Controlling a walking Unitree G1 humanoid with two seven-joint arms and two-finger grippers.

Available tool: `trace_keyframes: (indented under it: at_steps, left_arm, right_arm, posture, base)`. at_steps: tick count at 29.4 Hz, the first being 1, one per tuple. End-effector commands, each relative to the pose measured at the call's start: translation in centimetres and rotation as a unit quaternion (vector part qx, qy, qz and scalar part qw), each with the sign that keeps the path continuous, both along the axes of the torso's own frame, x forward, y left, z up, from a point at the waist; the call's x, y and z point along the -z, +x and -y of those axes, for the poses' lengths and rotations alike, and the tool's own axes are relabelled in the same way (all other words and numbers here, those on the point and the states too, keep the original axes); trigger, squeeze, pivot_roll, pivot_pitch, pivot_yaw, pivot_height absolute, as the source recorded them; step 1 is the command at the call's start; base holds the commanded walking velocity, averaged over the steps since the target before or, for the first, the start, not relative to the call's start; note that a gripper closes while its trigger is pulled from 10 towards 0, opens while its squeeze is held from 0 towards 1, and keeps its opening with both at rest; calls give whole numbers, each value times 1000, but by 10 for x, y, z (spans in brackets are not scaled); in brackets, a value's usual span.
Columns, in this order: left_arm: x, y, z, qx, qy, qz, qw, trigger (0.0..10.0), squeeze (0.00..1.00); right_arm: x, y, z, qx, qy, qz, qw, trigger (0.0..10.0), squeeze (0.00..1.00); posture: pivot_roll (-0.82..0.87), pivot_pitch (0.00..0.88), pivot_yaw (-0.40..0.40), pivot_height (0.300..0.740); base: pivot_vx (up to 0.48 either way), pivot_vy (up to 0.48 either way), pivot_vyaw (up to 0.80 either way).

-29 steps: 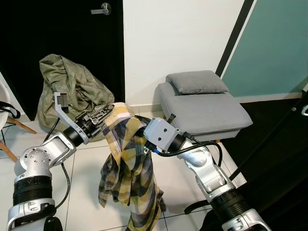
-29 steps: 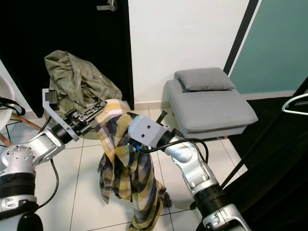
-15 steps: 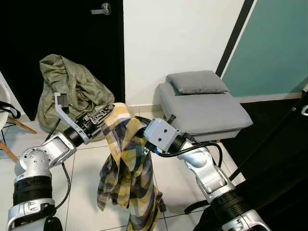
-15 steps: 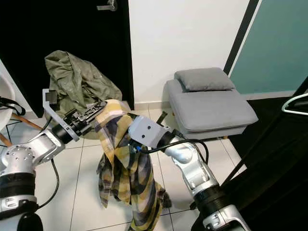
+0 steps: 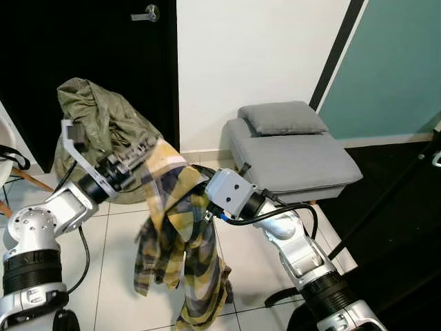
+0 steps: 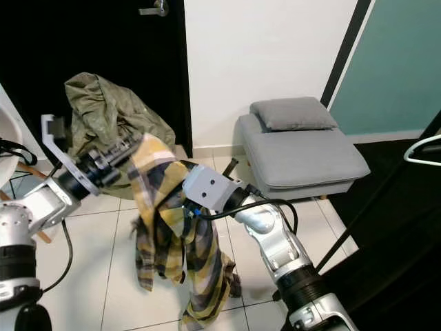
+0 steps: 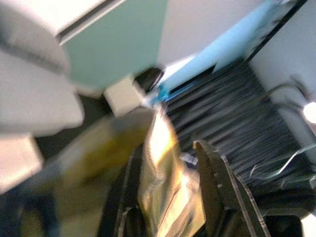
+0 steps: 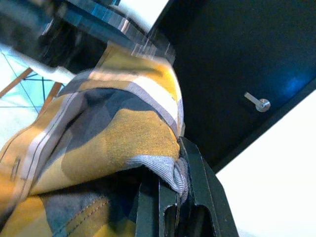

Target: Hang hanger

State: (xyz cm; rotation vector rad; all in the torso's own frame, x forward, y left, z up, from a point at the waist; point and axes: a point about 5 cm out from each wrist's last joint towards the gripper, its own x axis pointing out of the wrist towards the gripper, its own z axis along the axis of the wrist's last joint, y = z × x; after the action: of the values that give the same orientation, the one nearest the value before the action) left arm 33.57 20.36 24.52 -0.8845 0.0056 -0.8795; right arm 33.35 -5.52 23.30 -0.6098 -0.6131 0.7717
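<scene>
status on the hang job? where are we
Done: the plaid shirt is off the floor, held up between both grippers. In hand: the left gripper pinches its top edge, and the right gripper is shut on another fold. Left: no hanger can be made out in the cloth, and the black rack on the right has only a white hanger on it.

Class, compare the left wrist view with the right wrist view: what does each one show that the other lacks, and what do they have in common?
Left wrist view alone: a teal wall panel, a grey cushion and dark blurred flooring, all smeared. Right wrist view alone: a black door with its silver handle, and a wooden chair leg. Both share the yellow plaid shirt, pinched between black fingers: the left gripper shut on it in one, the right gripper shut on it in the other.
</scene>
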Motion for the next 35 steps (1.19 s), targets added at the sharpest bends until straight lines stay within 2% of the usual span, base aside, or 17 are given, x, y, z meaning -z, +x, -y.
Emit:
trace_keyframes:
  at_steps: [1,3,11,12,14,15,19,22,23,25,29,32,33,35]
  left_arm:
    - [12,-7,8,27,56,-22,998,10000,0]
    - [16,-9,10,37,71,-31,996,10000,0]
    - [25,-14,12,56,76,-60,994,10000,0]
    - [25,-12,11,43,78,-54,995,8980,0]
    - [25,-12,11,43,78,-54,995,8980,0]
    - [24,-10,8,27,75,-47,996,10000,0]
    - [23,-7,6,10,72,-37,997,10000,0]
    - [14,-2,-2,-41,20,-4,999,10000,0]
    - [14,-2,-2,-41,20,-4,999,10000,0]
    - [13,-4,-5,-48,-7,1,999,10000,0]
    - [14,-7,-4,-40,-15,4,999,10000,0]
    - [20,-12,2,-9,-9,-6,1000,10000,0]
    - [22,-13,4,3,1,-7,1000,8235,0]
    - [23,-14,7,8,6,-6,1000,8235,0]
  right_arm:
    - [-4,-3,-2,-8,8,9,1000,0,0]
    - [-4,-3,-2,-8,8,10,1000,0,0]
    - [-5,-3,-1,-8,8,11,1000,0,0]
    - [-6,-3,-1,-8,8,11,1000,0,0]
    - [-6,-3,-1,-8,8,11,1000,0,0]
    - [-5,-4,-1,-8,8,11,1000,0,0]
    - [-5,-4,-1,-9,8,10,1000,0,0]
    - [-5,-4,-1,-9,7,10,1000,0,0]
    - [-5,-4,-1,-9,7,10,1000,0,0]
    - [-5,-4,-1,-9,6,10,1000,0,0]
    - [-5,-4,-1,-10,6,10,1000,0,0]
    - [-4,-4,-2,-11,5,9,1000,0,0]
    - [-4,-4,-2,-11,5,10,1000,0,0]
    - [-4,-4,-2,-11,5,10,1000,0,0]
  posture:
    - [10,209,-23,740]
    - [10,209,-23,740]
    - [10,211,-20,740]
    - [10,211,-20,740]
    - [10,211,-20,740]
    - [10,211,-20,740]
    - [10,211,-20,740]
    - [9,210,-20,740]
    - [9,210,-20,740]
    - [10,210,-21,740]
    - [10,210,-21,740]
    - [10,210,-21,740]
    - [10,210,-21,740]
    - [10,209,-22,740]
  base:
    - [0,0,0]
    - [0,0,0]
    - [0,0,0]
    - [0,0,0]
    - [0,0,0]
    - [0,0,0]
    - [0,0,0]
    - [0,0,0]
    - [0,0,0]
    - [0,0,0]
    - [0,0,0]
    - [0,0,0]
    - [0,0,0]
    - [0,0,0]
